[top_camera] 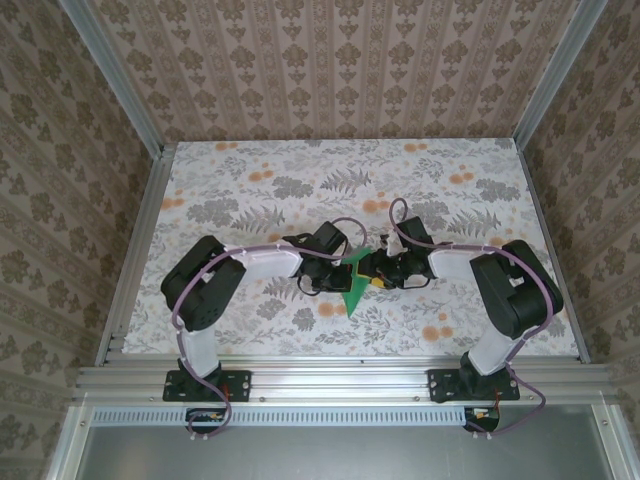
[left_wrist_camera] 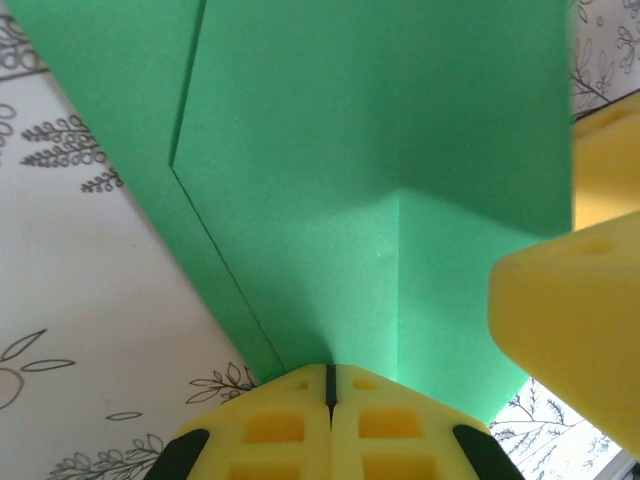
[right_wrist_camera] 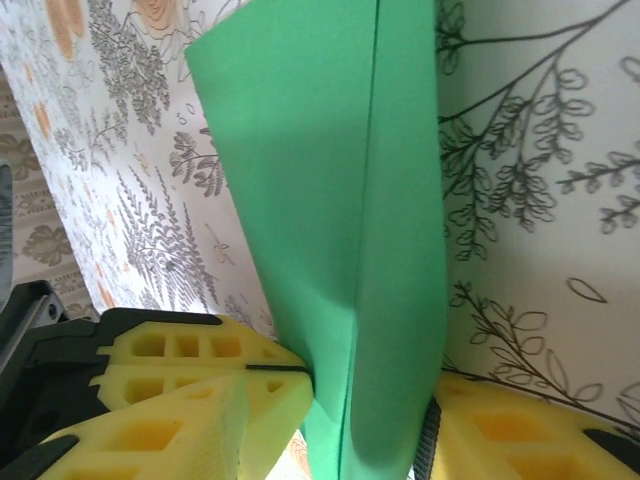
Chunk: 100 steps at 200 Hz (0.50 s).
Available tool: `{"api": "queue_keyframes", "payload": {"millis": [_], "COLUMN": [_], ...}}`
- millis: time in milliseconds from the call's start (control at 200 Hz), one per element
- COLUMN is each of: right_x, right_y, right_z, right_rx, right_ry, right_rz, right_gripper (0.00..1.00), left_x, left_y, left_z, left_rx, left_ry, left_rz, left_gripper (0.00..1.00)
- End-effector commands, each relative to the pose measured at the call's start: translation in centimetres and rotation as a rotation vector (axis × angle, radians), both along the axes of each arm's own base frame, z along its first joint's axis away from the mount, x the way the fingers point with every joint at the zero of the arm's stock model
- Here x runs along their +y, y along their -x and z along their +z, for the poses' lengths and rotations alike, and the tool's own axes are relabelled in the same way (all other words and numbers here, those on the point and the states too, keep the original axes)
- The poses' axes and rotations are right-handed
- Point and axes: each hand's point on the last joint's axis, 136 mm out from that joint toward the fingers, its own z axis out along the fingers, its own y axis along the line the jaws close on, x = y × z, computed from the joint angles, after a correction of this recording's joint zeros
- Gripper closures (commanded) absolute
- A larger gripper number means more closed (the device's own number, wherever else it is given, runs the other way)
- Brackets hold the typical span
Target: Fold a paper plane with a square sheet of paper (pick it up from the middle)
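Where left claw (left_wrist_camera: 330,398) nears right claw (right_wrist_camera: 372,400) — the left clamps one paper plane (top_camera: 353,290), the right is closing on it.

The sheet of paper (top_camera: 356,287) sits above the table (top_camera: 250,200), near its middle and somewhat toward the near edge, between the two arms. The left gripper (top_camera: 338,272) is on its left and the right gripper (top_camera: 377,272) on its right, both touching it.

In the left wrist view, the left gripper (left_wrist_camera: 330,388) pinches the sheet's near end, and the sheet (left_wrist_camera: 380,150) spreads away from it over the table (left_wrist_camera: 90,300). One finger (left_wrist_camera: 570,320) of the right gripper stands at the sheet's right edge.

In the right wrist view, the sheet (right_wrist_camera: 350,200) runs between the fingers of the right gripper (right_wrist_camera: 365,425) and stretches away above the table (right_wrist_camera: 540,180).
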Motion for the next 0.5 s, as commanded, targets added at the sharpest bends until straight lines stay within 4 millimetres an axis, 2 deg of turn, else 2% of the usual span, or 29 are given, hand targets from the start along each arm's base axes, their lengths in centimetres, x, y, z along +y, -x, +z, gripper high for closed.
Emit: {"api": "queue_keyframes", "payload": {"millis": [0, 250, 350, 495], "right_x": [1.18, 1.76, 1.84, 1.96], "right_y": [0.52, 0.38, 0.17, -0.32], "right_z": [-0.02, -0.42, -0.52, -0.52], "right_rx": [0.015, 0.009, 0.001, -0.018], "right_ry": [-0.062, -0.069, -0.066, -0.073], "right_rz": [0.023, 0.022, 0.018, 0.012], "right_gripper": [0.53, 0.58, 0.66, 0.72], "left_x": [0.75, 0.88, 0.96, 0.90], "left_y": [0.84, 0.78, 0.79, 0.74], "left_z": [-1.01, -0.88, -0.79, -0.41], "left_rx": [0.049, 0.063, 0.064, 0.059], "left_ry": [0.007, 0.059, 0.072, 0.095], "left_rz": [0.026, 0.059, 0.066, 0.071], "left_gripper": [0.99, 1.00, 1.00, 1.00]}}
